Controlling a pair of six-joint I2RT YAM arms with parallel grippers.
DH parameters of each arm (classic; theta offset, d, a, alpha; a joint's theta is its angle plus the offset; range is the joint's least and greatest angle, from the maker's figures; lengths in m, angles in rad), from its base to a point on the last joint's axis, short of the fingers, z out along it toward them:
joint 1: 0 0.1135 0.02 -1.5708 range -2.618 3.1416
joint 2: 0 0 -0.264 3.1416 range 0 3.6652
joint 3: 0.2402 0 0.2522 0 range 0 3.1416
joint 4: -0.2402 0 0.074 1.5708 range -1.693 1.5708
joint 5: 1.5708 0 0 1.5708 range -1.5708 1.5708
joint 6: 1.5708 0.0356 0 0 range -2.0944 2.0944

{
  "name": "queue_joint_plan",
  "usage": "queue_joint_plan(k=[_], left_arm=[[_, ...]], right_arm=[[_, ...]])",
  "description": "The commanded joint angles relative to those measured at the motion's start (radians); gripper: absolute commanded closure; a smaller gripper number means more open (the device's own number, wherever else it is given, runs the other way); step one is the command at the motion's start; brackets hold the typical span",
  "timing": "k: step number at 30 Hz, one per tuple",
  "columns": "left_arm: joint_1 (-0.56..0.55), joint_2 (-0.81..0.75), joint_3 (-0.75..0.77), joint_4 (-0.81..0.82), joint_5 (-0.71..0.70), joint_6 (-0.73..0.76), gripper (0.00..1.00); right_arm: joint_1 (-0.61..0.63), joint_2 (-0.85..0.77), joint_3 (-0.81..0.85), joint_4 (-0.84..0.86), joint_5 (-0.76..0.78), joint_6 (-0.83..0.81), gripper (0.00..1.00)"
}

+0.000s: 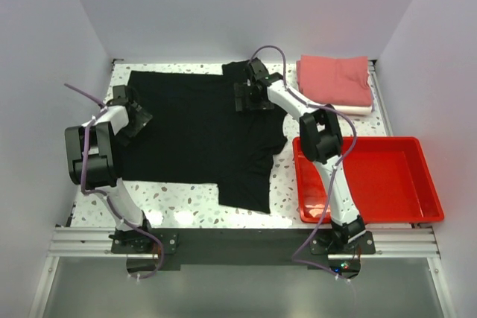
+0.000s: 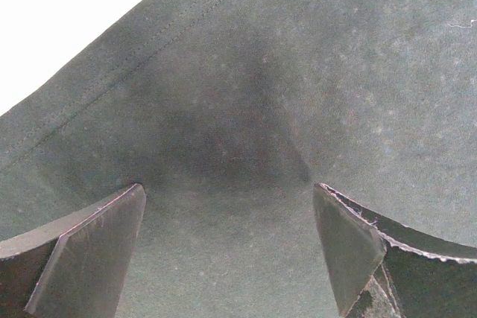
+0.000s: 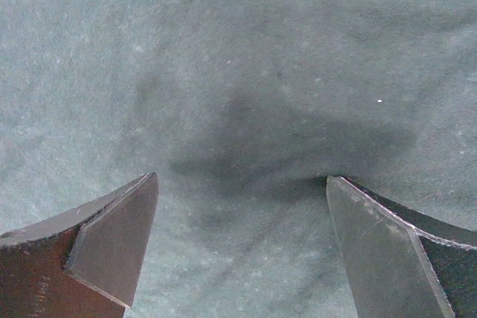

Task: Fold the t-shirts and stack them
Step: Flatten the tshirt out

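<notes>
Top external view: the plain black t-shirt (image 1: 194, 132) lies spread flat across the middle of the speckled tabletop (image 1: 179, 217), one sleeve toward the near edge. A folded salmon-pink t-shirt (image 1: 335, 80) sits on a white t-shirt (image 1: 359, 110) at the far right corner. Left fingers (image 2: 89, 251) and right fingers (image 3: 112, 243) stand wide, holding nothing, over the black cloth. A stitched hem shows in the left wrist view.

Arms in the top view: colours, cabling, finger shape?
Both alike: the left arm and right arm have white links, chunky black joint housings and black base mounts on a silver rail. A loose lilac cable loops along each. The left gripper and right gripper carry dark, flat, wedge-shaped fingers with angled tips.
</notes>
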Motion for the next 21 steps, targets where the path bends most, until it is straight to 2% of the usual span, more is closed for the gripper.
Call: queue_joint_plan(k=[1,6,13,15,21], left_arm=[[0.026,0.088,0.016,0.009,0.031,0.010,0.00],[0.026,0.087,0.048,0.008,0.057,0.018,0.00],[0.025,-0.086,0.036,-0.003,0.074,0.021,0.00],[0.026,-0.137,-0.019,0.009,0.092,0.015,0.00],[0.023,-0.316,-0.201,0.078,0.157,-0.002,0.00]], right_arm=[[-0.026,0.102,0.062,0.003,-0.037,-0.013,0.01],[-0.048,0.119,0.138,-0.012,-0.087,-0.035,0.01],[-0.046,-0.045,0.199,-0.029,-0.175,-0.157,0.01],[-0.043,-0.167,0.132,0.008,-0.214,-0.154,0.01],[0.053,-0.581,-0.435,0.213,-0.158,-0.089,0.01]])
